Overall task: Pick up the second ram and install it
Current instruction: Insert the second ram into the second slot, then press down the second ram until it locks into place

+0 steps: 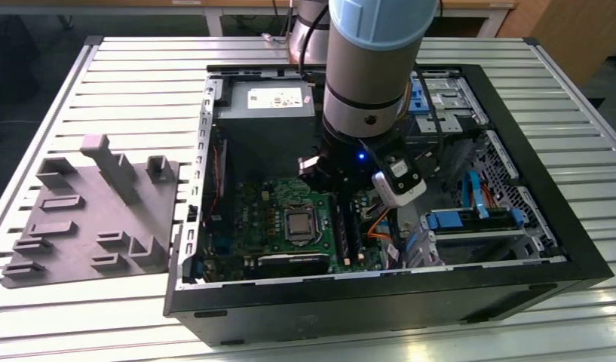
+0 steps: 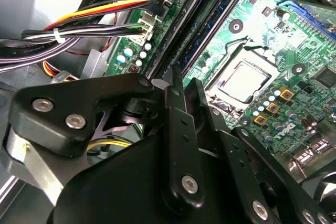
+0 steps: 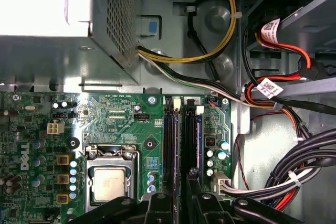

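Note:
My gripper hangs low inside the open computer case, over the memory slots to the exterior view's right of the processor. In both wrist views its two dark fingers stand close together, gripper part open around a thin dark stick seen edge-on, the second ram. That stick runs in line with the slots on the green motherboard. Another stick with a blue edge sits in the slot beside it. Whether the second ram is fully seated is hidden by the fingers.
A grey foam tray lies on the slatted table at the exterior view's left. The case holds the processor socket, a silver power supply, blue drive clips and bundled cables close to the slots.

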`<state>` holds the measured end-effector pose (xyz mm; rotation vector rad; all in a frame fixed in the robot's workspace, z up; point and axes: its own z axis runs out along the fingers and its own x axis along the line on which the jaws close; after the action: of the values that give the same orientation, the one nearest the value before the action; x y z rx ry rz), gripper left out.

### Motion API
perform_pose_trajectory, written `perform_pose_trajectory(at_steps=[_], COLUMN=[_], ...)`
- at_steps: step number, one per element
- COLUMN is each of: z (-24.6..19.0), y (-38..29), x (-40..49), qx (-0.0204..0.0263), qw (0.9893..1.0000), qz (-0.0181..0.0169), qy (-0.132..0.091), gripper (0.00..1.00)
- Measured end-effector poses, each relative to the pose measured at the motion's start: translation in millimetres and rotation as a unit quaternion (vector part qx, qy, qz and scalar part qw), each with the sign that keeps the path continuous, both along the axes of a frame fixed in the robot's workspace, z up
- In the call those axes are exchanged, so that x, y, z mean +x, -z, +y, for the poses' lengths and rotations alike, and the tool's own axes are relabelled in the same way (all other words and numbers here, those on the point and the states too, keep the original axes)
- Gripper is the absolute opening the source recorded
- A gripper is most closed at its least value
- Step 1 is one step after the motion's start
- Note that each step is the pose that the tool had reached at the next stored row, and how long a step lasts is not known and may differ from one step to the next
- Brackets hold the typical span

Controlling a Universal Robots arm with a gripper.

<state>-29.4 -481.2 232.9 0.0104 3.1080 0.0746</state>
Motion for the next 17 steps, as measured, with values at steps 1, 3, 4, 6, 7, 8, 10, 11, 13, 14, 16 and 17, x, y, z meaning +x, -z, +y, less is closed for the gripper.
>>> perform_pose_trajectory(at_steps=[1, 3, 4, 6, 7, 8, 10, 11, 13, 14, 16, 17], z=[0.0, 0.0, 0.0, 0.0, 0.0, 0.0, 0.0, 0.0, 0.2, 0.5, 0.8, 1.0], y=[0.0, 0.0, 0.0, 0.0, 0.0, 0.0, 0.0, 0.0, 0.0, 0.0, 0.0, 0.0], x=[0.0, 0.0, 0.0, 0.0, 0.0, 0.0, 0.0, 0.0, 0.0, 0.0, 0.0, 0.0], qx=[0.0, 0.0, 0.0, 0.0, -0.0001, -0.0001, -0.0003, -0.0006, -0.0006, -0.0006, -0.0005, -0.0006], qw=[1.0, 1.0, 1.0, 1.0, 1.0, 1.0, 1.0, 1.0, 1.0, 1.0, 1.0, 1.0], qz=[0.0, 0.0, 0.0, 0.0, 0.0, 0.0, 0.0, 0.0, 0.0, 0.0, 0.0, 0.0], qy=[0.0, 0.0, 0.0, 0.0, 0.0, 0.0, 0.0, 0.0, 0.0, 0.0, 0.0, 0.0], gripper=[0.24, 0.17, 0.11, 0.11, 0.11, 0.11, 0.11, 0.11, 0.11, 0.11, 0.11, 0.11])
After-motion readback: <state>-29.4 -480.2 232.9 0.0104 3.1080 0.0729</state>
